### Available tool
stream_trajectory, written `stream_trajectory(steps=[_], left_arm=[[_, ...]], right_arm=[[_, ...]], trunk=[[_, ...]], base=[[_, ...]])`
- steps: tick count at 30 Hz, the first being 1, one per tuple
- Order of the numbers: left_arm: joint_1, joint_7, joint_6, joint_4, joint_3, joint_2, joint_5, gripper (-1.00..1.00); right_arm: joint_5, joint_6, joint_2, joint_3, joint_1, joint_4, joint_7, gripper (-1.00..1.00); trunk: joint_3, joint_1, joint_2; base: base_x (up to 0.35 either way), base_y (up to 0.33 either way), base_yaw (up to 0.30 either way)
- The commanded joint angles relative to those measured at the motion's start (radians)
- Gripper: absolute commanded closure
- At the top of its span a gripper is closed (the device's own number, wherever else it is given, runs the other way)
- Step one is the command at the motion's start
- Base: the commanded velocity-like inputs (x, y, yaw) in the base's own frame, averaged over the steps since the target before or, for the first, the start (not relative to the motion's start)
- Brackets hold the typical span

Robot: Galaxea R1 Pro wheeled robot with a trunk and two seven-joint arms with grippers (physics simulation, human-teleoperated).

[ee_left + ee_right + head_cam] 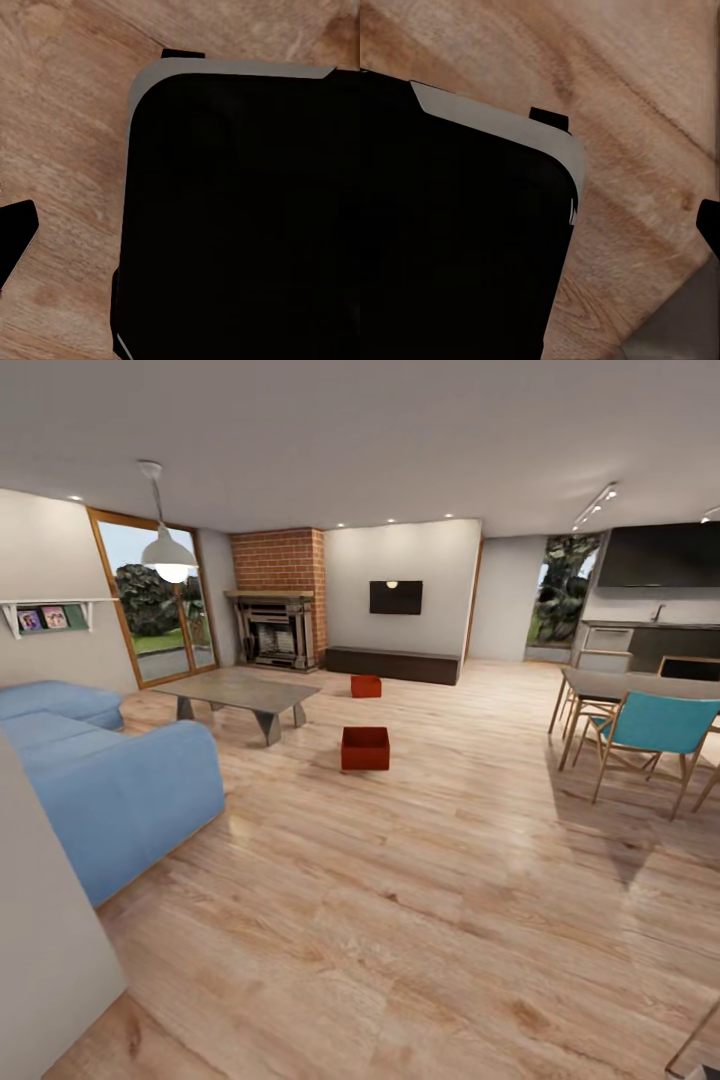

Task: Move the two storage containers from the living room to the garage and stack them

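Wide living room with light wood plank floor point(420, 920) running from the camera to the far wall. At left, a blue sofa point(110, 780); beyond it a low grey table point(240, 692) standing clear of the sofa. At right, a dining table point(640, 685) with a teal chair point(655, 725) drawn up to it, and a dark kitchen counter point(660, 635) behind. On the far wall, a brick fireplace point(280, 600), a wall TV point(395, 597) and a long dark cabinet point(392, 665) beneath the TV. Hanging at upper left, a white pendant lamp point(168, 555). Out on the open planks, two orange-red storage containers, well apart from each other: nearer container point(365, 748) just right of the low table's near end, farther container point(366, 686) close in front of the dark cabinet. Both upright, open tops up, resting on the wood floor. From the left and right wrist cameras, mostly a black rounded robot body panel point(240, 217) above wood planks, with small dark tips at the edges. Cannot tell whether either tool is released or clenched.
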Motion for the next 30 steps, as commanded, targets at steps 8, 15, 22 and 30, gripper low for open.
stream_trajectory(steps=[8,15,22,30], left_arm=[[0.0,0.0,-0.002,0.0,0.0,0.0,0.009,-1.0],[0.0,0.0,-0.002,0.0,0.0,0.0,0.009,-1.0],[0.0,0.0,-0.002,0.0,0.0,0.0,0.009,-1.0],[0.0,0.0,-0.002,-0.001,0.0,0.0,0.009,-1.0]], right_arm=[[-0.01,-0.003,0.0,0.011,-0.001,0.002,0.003,-1.0],[-0.01,-0.004,-0.001,0.011,-0.001,0.002,0.003,-1.0],[-0.009,-0.006,-0.001,0.009,-0.001,0.002,0.003,-1.0],[-0.01,-0.006,0.0,0.008,-0.001,0.002,0.003,-1.0]], trunk=[[-0.001,0.001,0.0],[-0.001,0.001,0.0],[-0.001,0.001,0.0],[-0.001,0.001,0.0]], base=[[0.321,0.0,0.0],[0.321,0.0,0.0],[0.321,0.0,0.0],[0.321,0.0,0.0]])
